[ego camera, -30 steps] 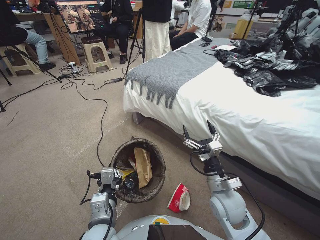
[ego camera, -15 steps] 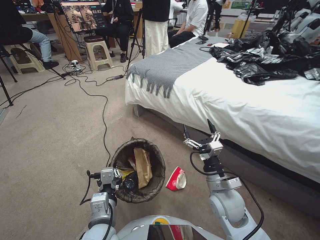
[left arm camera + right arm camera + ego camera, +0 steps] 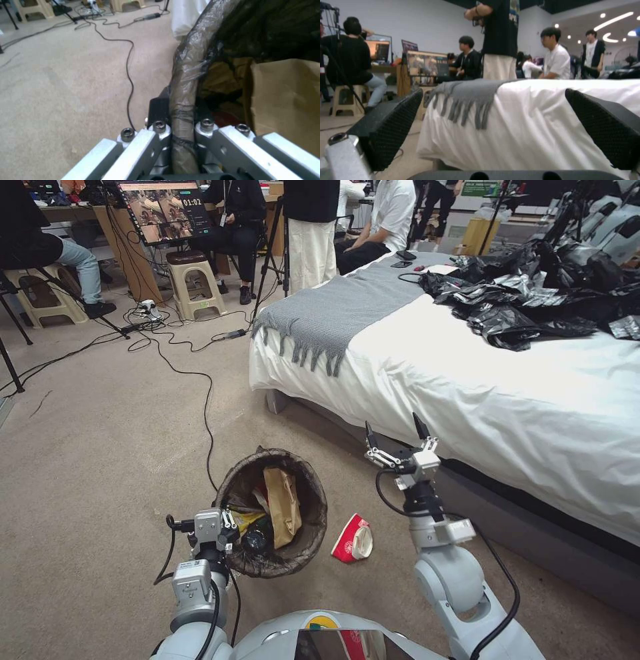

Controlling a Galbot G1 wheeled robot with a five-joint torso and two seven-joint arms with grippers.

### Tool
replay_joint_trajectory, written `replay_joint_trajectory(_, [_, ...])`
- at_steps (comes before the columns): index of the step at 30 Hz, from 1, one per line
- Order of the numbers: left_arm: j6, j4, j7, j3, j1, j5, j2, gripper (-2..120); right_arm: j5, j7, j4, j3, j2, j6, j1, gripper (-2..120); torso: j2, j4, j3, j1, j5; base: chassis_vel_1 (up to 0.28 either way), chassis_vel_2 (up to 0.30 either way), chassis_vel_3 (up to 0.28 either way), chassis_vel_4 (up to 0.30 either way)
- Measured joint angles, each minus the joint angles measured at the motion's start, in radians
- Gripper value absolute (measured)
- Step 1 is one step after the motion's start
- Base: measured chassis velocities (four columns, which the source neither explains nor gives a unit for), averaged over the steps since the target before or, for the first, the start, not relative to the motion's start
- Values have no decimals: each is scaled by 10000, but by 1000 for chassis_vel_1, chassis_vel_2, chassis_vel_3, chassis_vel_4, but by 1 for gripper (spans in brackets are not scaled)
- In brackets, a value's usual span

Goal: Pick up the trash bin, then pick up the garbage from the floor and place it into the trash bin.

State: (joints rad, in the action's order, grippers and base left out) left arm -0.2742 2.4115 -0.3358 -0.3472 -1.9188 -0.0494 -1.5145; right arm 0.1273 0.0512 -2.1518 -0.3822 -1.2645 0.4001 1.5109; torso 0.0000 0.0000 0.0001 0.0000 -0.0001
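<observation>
Upright, mouth up, the round bin lined with a dark brown-black bag (image 3: 277, 513) has its left rim pinched by the left hand (image 3: 230, 521). Just right of the bin, below the spread right hand (image 3: 393, 437), a crushed red-and-white paper cup (image 3: 352, 539) lies on the carpet, mouth toward the bed (image 3: 467, 373).

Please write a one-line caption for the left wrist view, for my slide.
Left claw shut on the bag-covered rim of the trash bin, with a brown paper bag inside.

Bag-lined bin (image 3: 277, 520) beside crushed cup (image 3: 353, 540)
</observation>
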Motion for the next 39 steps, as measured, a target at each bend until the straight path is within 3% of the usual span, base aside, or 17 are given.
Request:
replay_joint_trajectory(2, [0,102,4,-80,57,-7,-2,0,39,545,-1,269,145,-722,-306,100,0,-1,-1,0,1,0,0,0,0])
replay_joint_trajectory(11, [3,237,5,-202,126,-9,-13,0,385,1010,43,657,383,-1927,-854,100,0,1,-1,0,0,0,0,0,0])
replay_joint_trajectory(14, [5,373,15,-248,155,60,-36,0,1257,1528,394,1070,717,-3624,-1365,100,0,1,-1,0,1,0,0,0,0])
replay_joint_trajectory(15, [5,373,15,-248,155,60,-36,0,1257,1528,394,1070,717,-3624,-1365,100,0,1,-1,0,1,0,0,0,0])
replay_joint_trajectory(17, [5,426,9,-288,164,100,-44,0,2252,1874,732,1350,1012,-5131,-1569,100,0,1,-1,0,2,0,0,0,0])
replay_joint_trajectory(19, [5,430,9,-291,164,102,-44,0,2293,1882,747,1361,1026,-5160,-1574,100,0,2,-1,0,2,0,0,0,0])
replay_joint_trajectory(25, [5,430,0,-288,187,120,-67,0,3845,2417,1701,2146,1643,-7246,-1783,100,0,0,-1,0,2,0,0,0,0])
replay_joint_trajectory(31, [8,360,-2,-169,212,47,-108,0,4026,2540,2840,2776,1896,-7829,-1534,100,0,-1,-1,0,1,0,0,0,0])
replay_joint_trajectory(39, [97,355,-7,-87,79,-94,-100,0,3831,2230,4523,3102,1136,-7744,-1542,100,0,1,-2,0,-1,0,0,0,0])
